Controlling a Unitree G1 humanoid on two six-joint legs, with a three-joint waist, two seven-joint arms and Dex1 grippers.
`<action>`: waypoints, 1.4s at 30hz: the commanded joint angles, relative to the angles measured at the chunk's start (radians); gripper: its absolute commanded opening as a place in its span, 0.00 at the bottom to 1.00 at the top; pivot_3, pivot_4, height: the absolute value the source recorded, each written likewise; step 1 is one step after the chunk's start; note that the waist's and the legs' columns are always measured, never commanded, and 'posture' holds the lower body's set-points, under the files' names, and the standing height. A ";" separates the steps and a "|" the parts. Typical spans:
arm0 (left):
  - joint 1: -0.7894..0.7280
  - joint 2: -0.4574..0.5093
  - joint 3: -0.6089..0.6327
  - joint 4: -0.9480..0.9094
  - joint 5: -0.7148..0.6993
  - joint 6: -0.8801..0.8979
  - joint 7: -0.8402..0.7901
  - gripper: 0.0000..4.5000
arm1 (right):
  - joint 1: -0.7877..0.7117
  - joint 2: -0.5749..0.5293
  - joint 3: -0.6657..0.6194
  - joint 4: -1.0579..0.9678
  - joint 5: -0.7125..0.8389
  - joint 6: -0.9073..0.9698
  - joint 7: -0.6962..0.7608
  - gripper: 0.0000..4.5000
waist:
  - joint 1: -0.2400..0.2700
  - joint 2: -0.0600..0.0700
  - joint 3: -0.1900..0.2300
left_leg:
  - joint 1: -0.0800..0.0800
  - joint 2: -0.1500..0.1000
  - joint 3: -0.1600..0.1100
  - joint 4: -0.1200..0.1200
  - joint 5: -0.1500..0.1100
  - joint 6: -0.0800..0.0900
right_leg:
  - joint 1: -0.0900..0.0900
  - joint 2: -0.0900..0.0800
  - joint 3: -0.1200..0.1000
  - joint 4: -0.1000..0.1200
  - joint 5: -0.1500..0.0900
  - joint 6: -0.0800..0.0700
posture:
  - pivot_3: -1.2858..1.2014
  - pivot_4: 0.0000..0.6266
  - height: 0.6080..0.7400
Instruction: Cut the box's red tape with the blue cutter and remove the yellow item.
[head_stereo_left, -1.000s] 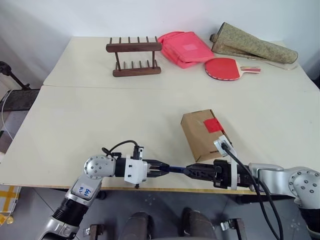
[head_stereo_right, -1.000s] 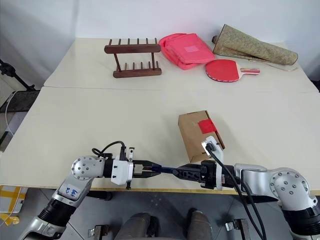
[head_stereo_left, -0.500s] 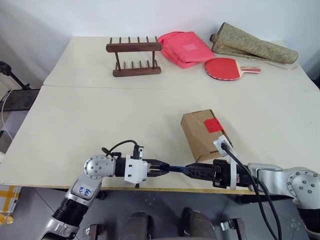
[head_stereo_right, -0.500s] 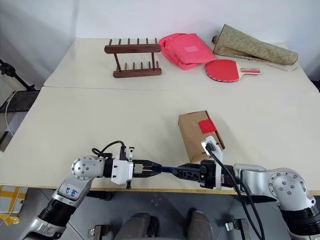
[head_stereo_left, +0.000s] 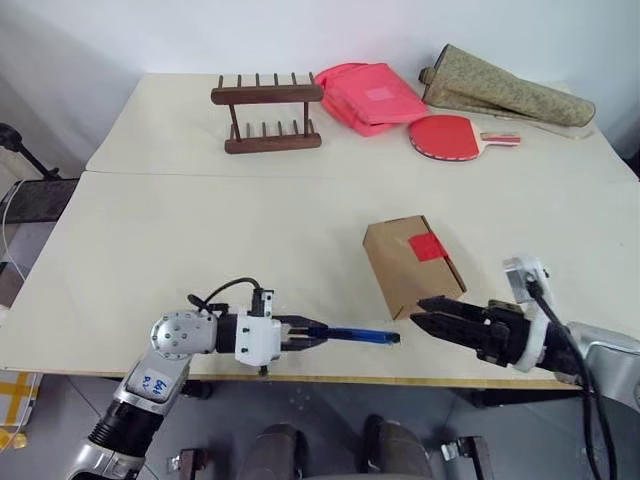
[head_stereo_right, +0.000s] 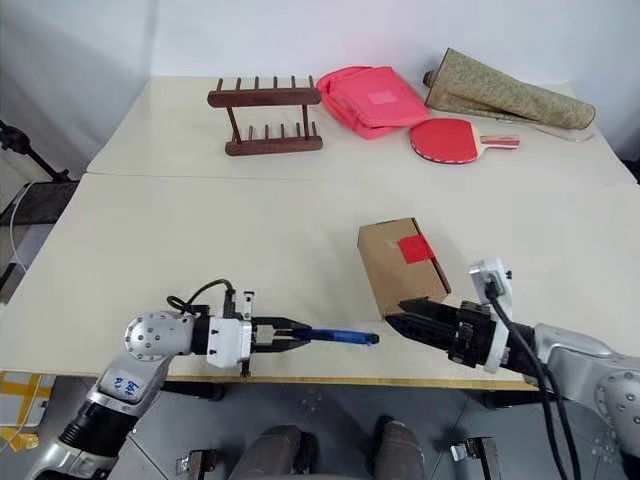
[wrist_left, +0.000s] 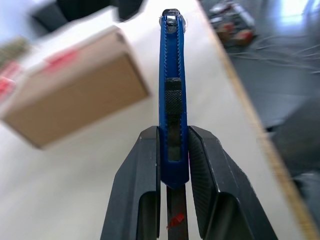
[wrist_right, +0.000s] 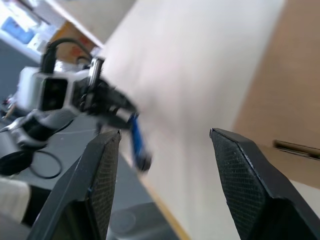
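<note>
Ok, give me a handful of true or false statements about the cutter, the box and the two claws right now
1. The left claw grips the slim blue pen-shaped cutter. True.
2. The right claw is clamped on the cutter. False: it is open, clear of the cutter's tip.
3. The red tape patch sits on the small brown cardboard box. True.
4. The box stands on the wooden peg rack. False: it rests on the near table, apart from the rack.
5. The red ping-pong paddle lies on the far table. True.

tabletop (head_stereo_left: 200, 230): cream | near edge: box (head_stereo_left: 405, 265) | far edge: wooden rack (head_stereo_left: 267, 112), pink bag (head_stereo_left: 370, 95), red paddle (head_stereo_left: 455, 135), patterned roll (head_stereo_left: 505, 88)
</note>
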 joint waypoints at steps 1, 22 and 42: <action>-0.080 -0.024 0.044 0.040 0.067 -0.162 0.085 0.10 | -0.009 -0.044 -0.015 -0.012 0.192 0.033 -0.048 0.66 | 0.002 0.000 0.000 | 0.000 0.000 0.000 0.000 0.000 0.000 | 0.000 0.000 0.000 0.000 0.000 0.000 | 0.52 0.24 1.00; -0.224 -0.065 -0.045 0.176 0.148 -0.268 0.162 0.10 | -0.316 0.024 0.205 0.094 0.115 0.038 -0.178 0.66 | -0.003 -0.001 0.000 | -0.001 -0.001 0.000 0.000 0.000 0.000 | 0.000 0.000 -0.002 0.000 0.001 0.002 | 0.52 0.24 1.00; -0.205 -0.057 -0.051 0.154 0.140 -0.237 0.161 0.10 | -0.356 0.116 0.234 0.134 0.014 0.081 -0.141 0.61 | -0.004 -0.001 0.000 | -0.001 -0.001 0.000 0.001 0.000 0.000 | 0.000 0.001 -0.002 0.000 0.001 0.002 | 0.52 0.24 1.00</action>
